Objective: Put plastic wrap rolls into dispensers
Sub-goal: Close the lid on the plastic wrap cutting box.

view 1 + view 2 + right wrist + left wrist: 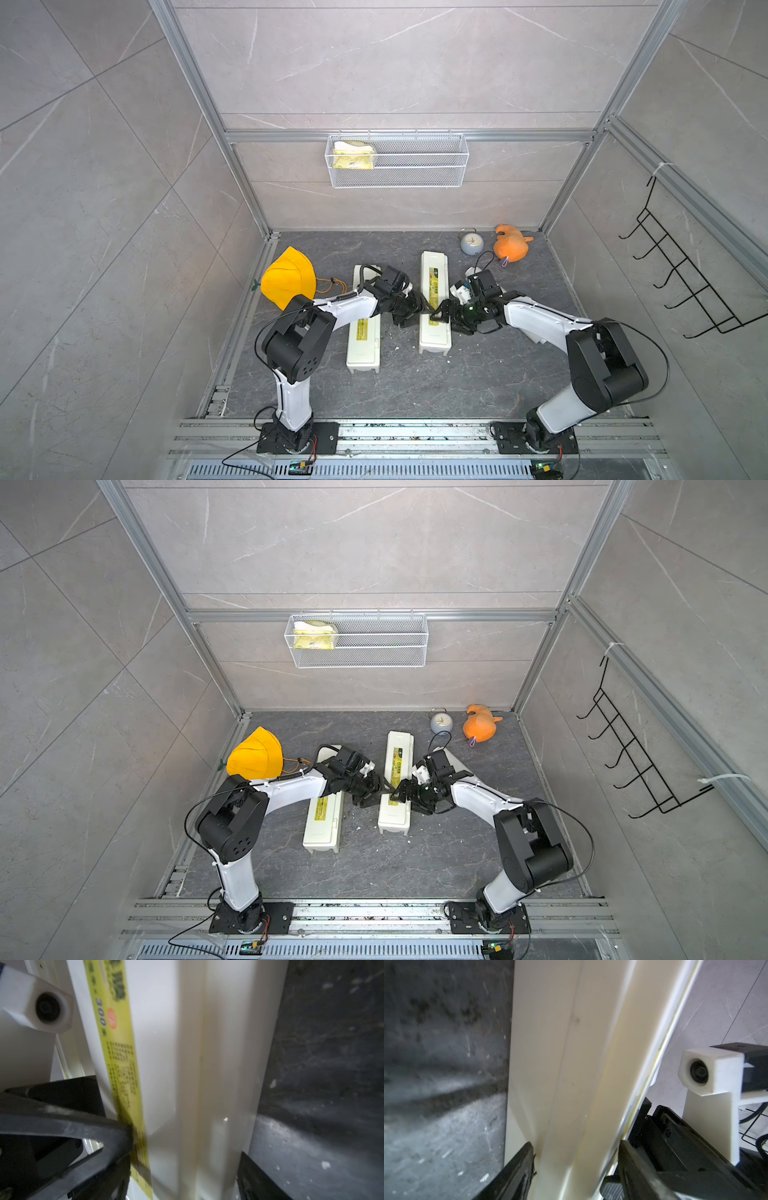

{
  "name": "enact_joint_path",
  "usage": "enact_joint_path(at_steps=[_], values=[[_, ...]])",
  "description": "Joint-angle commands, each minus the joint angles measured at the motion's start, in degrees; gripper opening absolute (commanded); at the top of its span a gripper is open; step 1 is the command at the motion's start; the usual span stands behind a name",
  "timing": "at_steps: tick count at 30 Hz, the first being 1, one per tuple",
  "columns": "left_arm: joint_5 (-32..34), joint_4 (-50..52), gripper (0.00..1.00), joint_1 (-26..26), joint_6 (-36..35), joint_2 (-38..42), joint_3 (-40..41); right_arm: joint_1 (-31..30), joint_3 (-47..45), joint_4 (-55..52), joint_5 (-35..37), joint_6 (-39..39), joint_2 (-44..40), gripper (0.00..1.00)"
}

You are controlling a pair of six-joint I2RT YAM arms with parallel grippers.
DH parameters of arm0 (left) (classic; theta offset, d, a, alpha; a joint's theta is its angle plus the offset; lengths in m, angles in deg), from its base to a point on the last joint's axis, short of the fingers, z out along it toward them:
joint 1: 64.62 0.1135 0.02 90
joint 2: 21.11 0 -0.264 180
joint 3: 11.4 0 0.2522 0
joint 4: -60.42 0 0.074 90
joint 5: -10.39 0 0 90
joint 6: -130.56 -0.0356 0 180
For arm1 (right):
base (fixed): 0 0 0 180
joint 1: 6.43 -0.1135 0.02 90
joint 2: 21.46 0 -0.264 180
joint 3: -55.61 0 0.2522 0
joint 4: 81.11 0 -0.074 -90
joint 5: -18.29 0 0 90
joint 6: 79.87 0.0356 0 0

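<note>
Two arms meet over the right dispenser (434, 338), just right of centre on the dark table (478, 374), with the loading job seemingly not yet finished. The left dispenser (363, 353) lies parallel to it across a gap, just left of centre and partly under the left forearm. In both top views each box shows its lid down and its yellow label up. What seems to be a white roll lies partly under the right arm, so not all are judged to be inside already, and the closed lids hide the troughs. The left gripper (576, 1147) and right gripper (186, 1144) each stand with fingers spread to either side of the right dispenser; both are opening, not squeezing it. The roll at the right seems still to be loaded. High on the back wall, a wire basket (415, 174) holds a yellow-and-white packet (353, 157) at its left end.
</note>
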State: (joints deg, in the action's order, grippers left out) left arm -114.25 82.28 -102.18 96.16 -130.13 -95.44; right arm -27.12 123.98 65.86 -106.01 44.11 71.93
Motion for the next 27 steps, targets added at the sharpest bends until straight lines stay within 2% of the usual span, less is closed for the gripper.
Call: enact_joint_path(at_steps=[1, 4, 7, 10, 15, 20, 27], values=[[-6.57, 3.45, 0.76, 1.27, -4.9, -1.43, -4.57, 1.32, 5.73, -2.09, -1.05, -4.38, 3.0, 0.87], [-7.79, 4.42, 0.78, 2.39, -5.57, -3.56, -7.91, 3.0, 9.47, -3.18, -0.9, -5.61, 5.76, 0.89], [-8.02, 5.84, 0.75, 2.49, -5.89, -6.34, -10.24, 3.46, 12.12, -4.27, -0.99, -6.82, 8.96, 0.85], [-8.51, 2.11, 0.73, 2.58, -3.93, -8.19, -10.14, 3.6, 12.93, -4.2, 0.28, -7.6, 10.83, 0.83], [-7.89, 2.13, 0.72, 4.15, -4.48, -11.92, -16.74, 5.94, 13.88, -1.7, -2.2, -7.15, 12.17, 0.82], [-6.27, 5.66, 0.73, 5.6, -6.73, -15.51, -24.42, 8.78, 17.73, -1.91, -4.0, -7.72, 13.4, 0.84], [-2.72, 8.27, 0.73, 7.36, -9.71, -19.57, -33.29, 10.04, 25.99, -3.47, -4.94, -9.19, 19.49, 0.88]])
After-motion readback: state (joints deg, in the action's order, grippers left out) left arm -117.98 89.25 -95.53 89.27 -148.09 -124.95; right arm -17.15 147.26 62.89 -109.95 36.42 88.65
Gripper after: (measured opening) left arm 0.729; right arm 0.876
